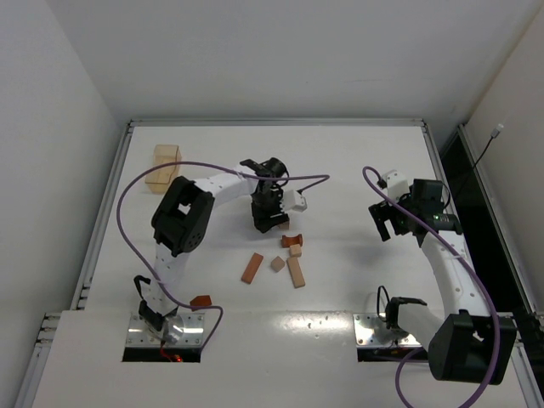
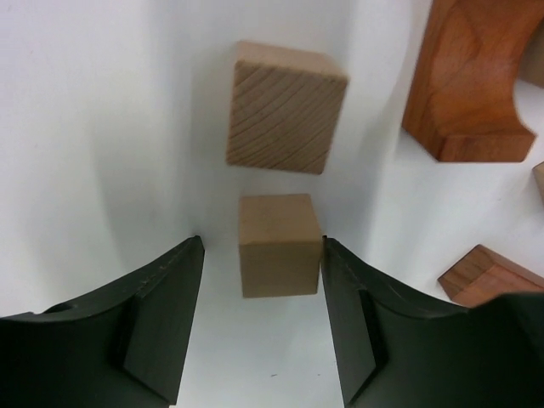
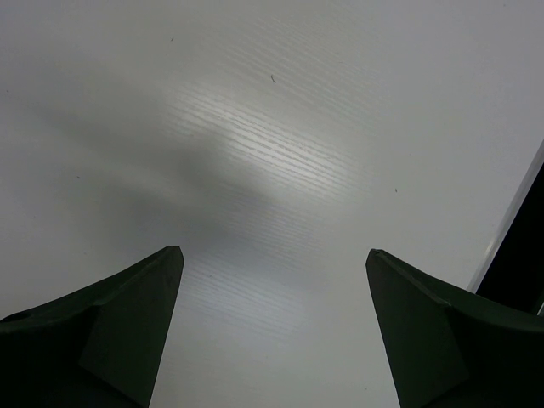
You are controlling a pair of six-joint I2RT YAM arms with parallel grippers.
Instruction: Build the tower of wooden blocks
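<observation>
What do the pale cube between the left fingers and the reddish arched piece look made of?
Pale cube: seemingly unfinished light wood, matte, faint grain. Reddish arched piece: likely wood, stained or naturally red-brown, grain streaks, slight sheen.

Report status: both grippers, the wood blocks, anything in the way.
Left gripper open, straddling small pale cube. Right gripper open, empty. Larger pale cube just beyond, apart. Reddish arch block beside, not in the way.
</observation>
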